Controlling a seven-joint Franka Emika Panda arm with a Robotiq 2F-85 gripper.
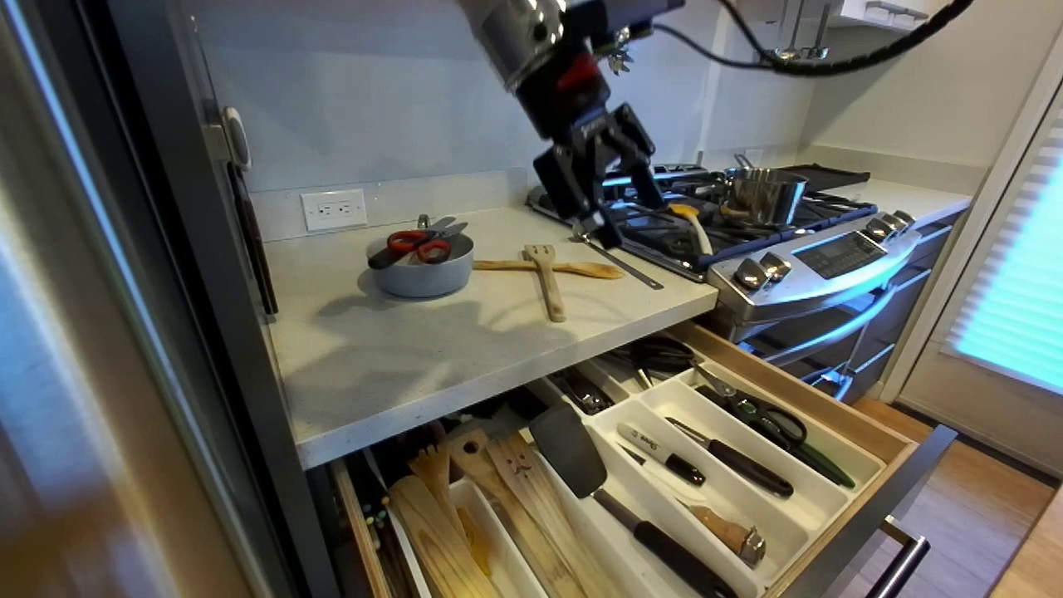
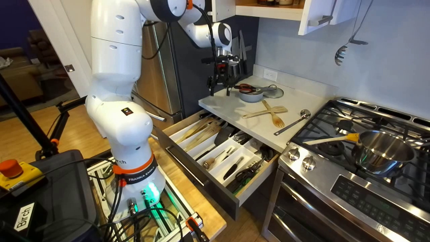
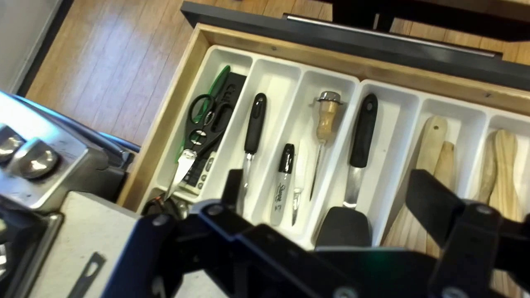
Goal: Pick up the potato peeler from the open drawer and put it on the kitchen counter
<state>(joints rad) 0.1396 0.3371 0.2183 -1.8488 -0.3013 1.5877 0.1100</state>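
The potato peeler, black-handled with a slim steel shaft, lies in a narrow compartment of the white tray inside the open drawer; in the wrist view its end is hidden behind the jaws. To one side I see black-handled scissors in the next compartment, and to the other a Sharpie marker, a small white-handled knife and a wooden-handled pick together. The gripper hangs in the air well apart from the peeler, its jaws spread wide. On the counter, red-handled scissors rest across a grey bowl, a wooden spoon and a slotted wooden utensil lie crossed, and a steel ladle lies near the gas stove.
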